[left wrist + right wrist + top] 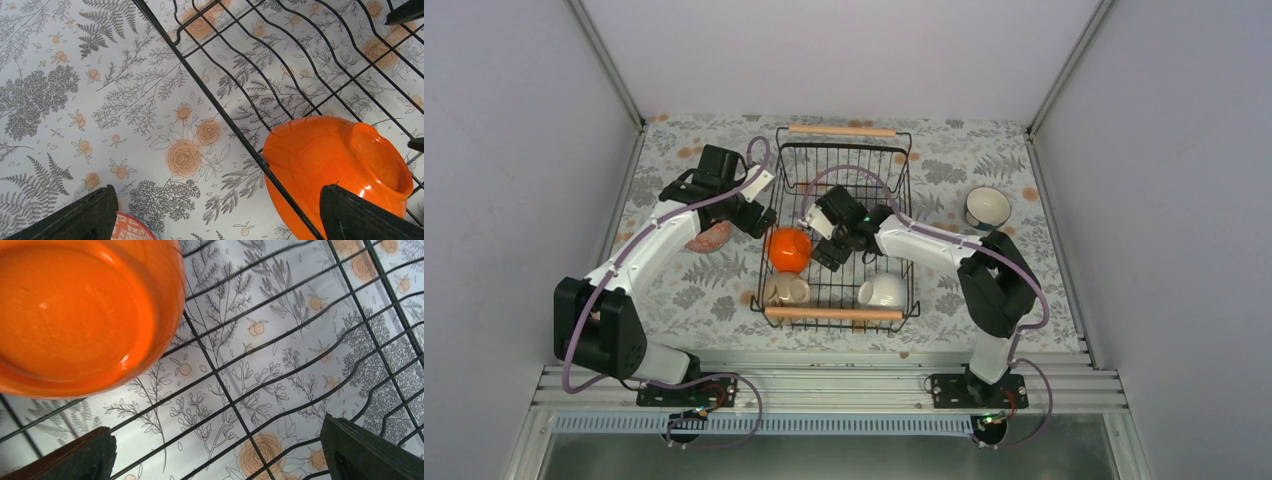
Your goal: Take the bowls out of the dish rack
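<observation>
Black wire with two pale wooden handles [834,313]: the dish rack [844,165], at the centre of the floral tablecloth [674,295] in the top view. Holds three bowls: orange bowl [789,249] against the left wall, beige bowl [786,290] in the near left corner, white bowl [882,290] toward the near right corner, the last two just beside the near handle. Outside the rack: dark bowl with a white interior [987,207] upright on the cloth well to the right; red-and-white patterned bowl [711,237] on the cloth to the left, partly under the left arm. Left gripper [756,215] just left of the orange bowl, at the rack's left wall; right gripper [822,240] inside the rack, just right of the same bowl. Left wrist view: left gripper [225,220] with jaws spread wide and gripping nothing; one fingertip over the cloth beside the patterned bowl [131,227], the other over the orange bowl [335,165], which lies tilted with its foot ring showing; rack edge wire between the two fingers. Right wrist view: right gripper [217,455] likewise spread wide and gripping nothing, above the rack's wire floor [280,365]; orange bowl [85,315] at upper left, its underside facing the camera, clear of both fingertips.
</observation>
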Controlling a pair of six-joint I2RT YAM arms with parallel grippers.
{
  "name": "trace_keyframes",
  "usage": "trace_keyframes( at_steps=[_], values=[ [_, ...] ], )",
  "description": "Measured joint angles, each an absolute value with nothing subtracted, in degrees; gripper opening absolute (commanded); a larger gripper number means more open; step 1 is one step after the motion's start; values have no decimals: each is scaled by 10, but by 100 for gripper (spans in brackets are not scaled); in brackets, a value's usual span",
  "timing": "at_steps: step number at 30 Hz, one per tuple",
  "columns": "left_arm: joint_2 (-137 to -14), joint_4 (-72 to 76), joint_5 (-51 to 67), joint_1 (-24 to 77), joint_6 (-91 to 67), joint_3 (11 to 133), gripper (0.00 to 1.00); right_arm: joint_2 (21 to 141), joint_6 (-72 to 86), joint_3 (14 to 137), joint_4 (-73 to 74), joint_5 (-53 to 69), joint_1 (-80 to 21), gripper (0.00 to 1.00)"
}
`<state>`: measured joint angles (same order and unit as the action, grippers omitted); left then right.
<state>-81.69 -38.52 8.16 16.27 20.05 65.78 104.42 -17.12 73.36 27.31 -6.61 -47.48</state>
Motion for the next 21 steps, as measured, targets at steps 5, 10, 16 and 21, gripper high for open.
trace_keyframes(
  at_steps=[5,10,16,21],
  values=[
    [-816,-384,81,163,200,657,100,1031,-169,773,307,-19,-475,100],
    [-825,-385,81,164,198,661,100,1024,-164,818,327,23,-475,100],
    [-846,-384,74,176,194,667,100,1028,-161,853,331,46,-475,100],
    [-857,-382,57,189,190,667,100,1061,-157,871,325,58,-475,100]
  ],
)
